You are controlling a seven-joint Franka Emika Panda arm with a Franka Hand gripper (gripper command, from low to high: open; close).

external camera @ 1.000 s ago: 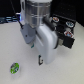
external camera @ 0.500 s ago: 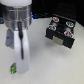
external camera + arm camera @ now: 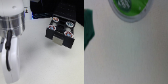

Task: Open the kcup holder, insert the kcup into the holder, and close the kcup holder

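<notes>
**A:** Below the claw, wrist view: kcup (image 3: 130, 9) at frame edge, off-centre. Claw state? Can't tell (fingers unseen).

**B:** Kcup holder (image 3: 60, 31) already open, well off to the side. Centre over pod before descending.

Arm (image 3: 12, 37) fills the exterior view's left: white segments, grey banded joint, dark cable down its side. It hangs over the tabletop (image 3: 45, 65). Jaws not visible; state unclear.

The arm (image 3: 12, 45) is white and cylindrical, with a grey ribbed band and a black cable (image 3: 8, 52) alongside.
</notes>
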